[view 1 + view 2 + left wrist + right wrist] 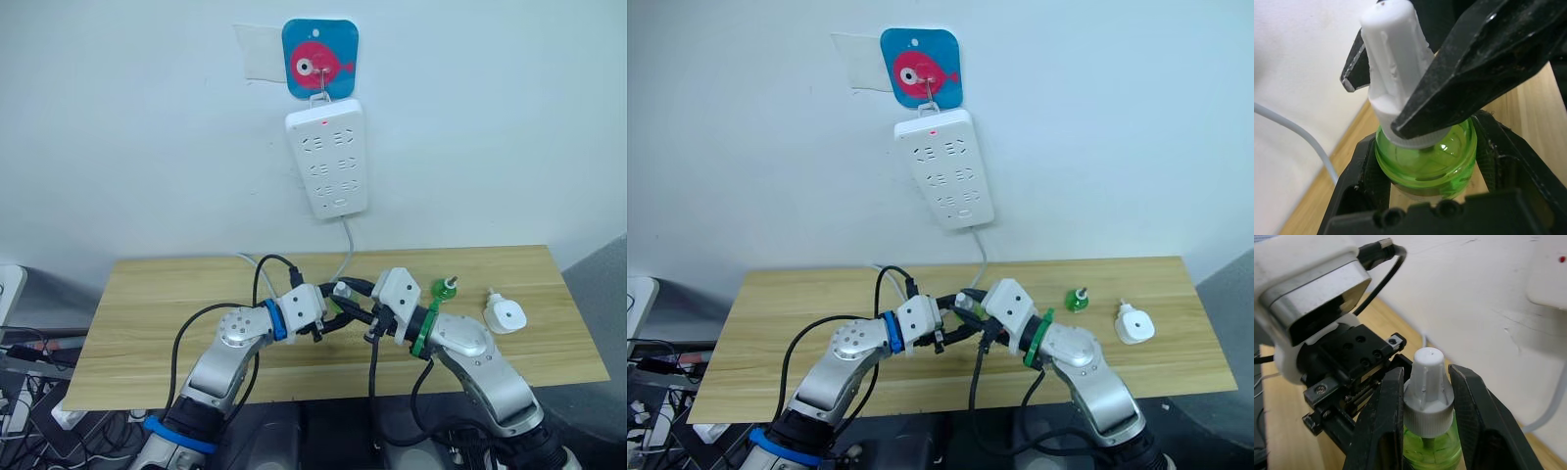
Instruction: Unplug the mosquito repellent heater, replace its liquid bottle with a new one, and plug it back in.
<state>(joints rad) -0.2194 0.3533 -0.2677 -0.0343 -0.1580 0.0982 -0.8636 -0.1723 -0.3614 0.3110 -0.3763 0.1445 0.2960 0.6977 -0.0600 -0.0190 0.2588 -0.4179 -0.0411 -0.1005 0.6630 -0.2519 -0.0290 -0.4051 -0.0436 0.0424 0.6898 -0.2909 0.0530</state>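
1. I see my left gripper (1430,196) clamped around the body of a small clear green plastic liquid bottle (1426,161), held above the light wooden table (157,313).
2. My right gripper (1425,396) pinches the bottle's ribbed white cap (1427,382) between its black fingers.
3. The small white rounded plastic mosquito repellent heater (506,315) lies unplugged on the table near its right end, just beside a second green bottle (446,290).
4. The long white power strip (327,157) hangs on the wall under a blue fish hook plate (319,59).
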